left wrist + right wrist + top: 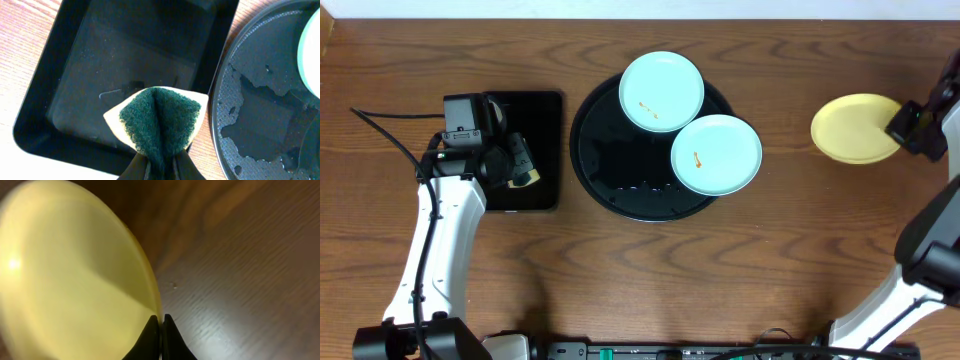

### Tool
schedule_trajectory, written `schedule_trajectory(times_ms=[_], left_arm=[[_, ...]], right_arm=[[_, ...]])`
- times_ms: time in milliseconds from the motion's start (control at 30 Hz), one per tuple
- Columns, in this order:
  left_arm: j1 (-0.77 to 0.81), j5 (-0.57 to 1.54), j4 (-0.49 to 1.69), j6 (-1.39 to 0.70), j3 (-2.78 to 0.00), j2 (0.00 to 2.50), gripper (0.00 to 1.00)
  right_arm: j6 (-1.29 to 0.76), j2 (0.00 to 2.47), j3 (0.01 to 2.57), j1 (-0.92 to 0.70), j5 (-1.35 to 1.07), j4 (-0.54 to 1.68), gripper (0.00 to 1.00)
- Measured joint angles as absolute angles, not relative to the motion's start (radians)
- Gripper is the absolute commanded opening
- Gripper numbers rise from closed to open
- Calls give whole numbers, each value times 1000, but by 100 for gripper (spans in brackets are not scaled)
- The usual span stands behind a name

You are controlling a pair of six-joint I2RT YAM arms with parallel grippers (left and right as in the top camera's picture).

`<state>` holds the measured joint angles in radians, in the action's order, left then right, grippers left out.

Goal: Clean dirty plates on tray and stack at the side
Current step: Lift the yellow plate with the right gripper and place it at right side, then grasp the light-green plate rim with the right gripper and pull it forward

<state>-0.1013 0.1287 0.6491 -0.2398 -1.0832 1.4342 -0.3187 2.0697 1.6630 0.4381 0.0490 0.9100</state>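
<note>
Wooden table, seen from above and from both wrists. We find the left gripper closed on a green-and-yellow sponge, which folds upward between its fingers. The small tray lies under and ahead of these fingers. The round tray, its floor filmed with water, lies just to their right.

Two blue plates sit on the round tray, touching each other, and each carries an orange smudge. Both are well apart from either gripper.

The right gripper has its fingers pressed together. Their tips meet the edge of the yellow plate, which spreads to the left of them on bare wood. We cannot tell whether the rim is caught between them.

We judge the plates to be light, stiff and glossy, so slippery once wet and liable to chip if dropped. The raised rim is the only place to pinch. The nearer blue plate overhangs the tray's edge on the side facing the right fingers, which gives the easiest approach. The sponge is soft and yields, so wiping needs the plate steadied.
</note>
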Motion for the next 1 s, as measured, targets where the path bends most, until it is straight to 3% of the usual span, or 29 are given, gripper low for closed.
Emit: schedule_trajectory(times_ms=[67,133,167,233,467,700,1000], left_arm=[[-101,129,650,-240,-1083,1434,8],[-101,129,651,-240,-1083,1434,8],[-101,129,650,-240,-1083,1434,8],[-101,129,651,-240,-1083,1435,8],[-101,129,651,-240,-1083,1434,8],[-101,129,656,-240,-1083,1434,8],[-101,129,672,-240,-1082,1434,8]], right_arm=[[-319,2106,1663,447,40,902,15],[-302,2121,1663,449,33,897,42],[-290,2123,1663,450,28,899,50],[-243,2122,1666,450,2,914,57],[-78,2106,1739,447,-245,1075,59],[87,2011,1788,332,-464,1252,50],[54,2002,1743,-16,-303,1192,50]])
